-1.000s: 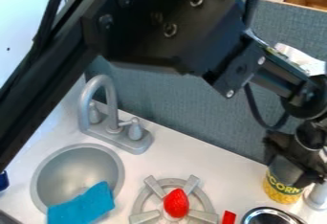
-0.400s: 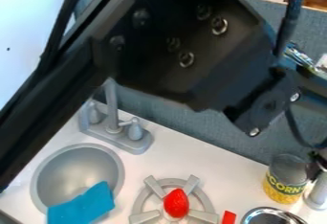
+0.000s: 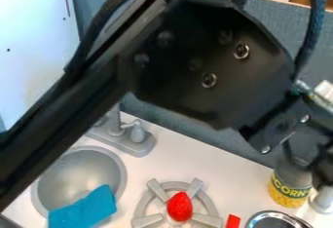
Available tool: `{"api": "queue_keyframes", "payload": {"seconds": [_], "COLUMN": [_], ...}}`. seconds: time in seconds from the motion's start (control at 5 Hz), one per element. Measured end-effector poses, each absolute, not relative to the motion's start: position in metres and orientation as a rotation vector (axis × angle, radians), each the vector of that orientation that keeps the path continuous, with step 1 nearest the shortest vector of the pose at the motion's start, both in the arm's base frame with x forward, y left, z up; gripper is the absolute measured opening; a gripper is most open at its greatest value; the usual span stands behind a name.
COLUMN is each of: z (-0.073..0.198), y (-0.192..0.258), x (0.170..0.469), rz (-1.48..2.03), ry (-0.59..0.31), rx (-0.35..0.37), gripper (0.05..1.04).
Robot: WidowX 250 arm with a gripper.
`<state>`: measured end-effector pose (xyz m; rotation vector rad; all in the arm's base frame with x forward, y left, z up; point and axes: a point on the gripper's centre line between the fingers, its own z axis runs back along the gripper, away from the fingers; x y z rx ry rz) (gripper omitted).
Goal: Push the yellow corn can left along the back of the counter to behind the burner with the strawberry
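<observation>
Grey woven partition [image 3: 276, 20] stands behind the pale bench [image 3: 218, 168]. At the right edge, cut off, the black end effector [image 3: 323, 166] is apparently just beside the grey-and-yellow cylindrical can [image 3: 289, 188]; whether it is open or closed cannot be told. The black arm [image 3: 208, 76] hides part of the grey plastic faucet [image 3: 117, 133].

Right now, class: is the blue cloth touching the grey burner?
Apart. The camera view shows a strip of white counter between the blue cloth and the grey burner.
</observation>
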<state>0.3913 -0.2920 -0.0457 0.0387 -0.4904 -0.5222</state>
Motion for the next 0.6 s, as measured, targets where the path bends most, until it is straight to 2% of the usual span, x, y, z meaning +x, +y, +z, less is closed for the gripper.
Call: {"api": "queue_keyframes", "payload": {"seconds": [0.2, 0.4, 0.6], "z": [-0.06, -0.063, -0.052], "y": [-0.293, -0.292, -0.297], "x": [0.383, 0.384, 0.399], "rz": [-0.556, -0.537, -0.487], "ry": [-0.528, -0.568, -0.618], "rx": [-0.014, -0.024, -0.02], "gripper": [0.999, 0.999, 1.0]}}
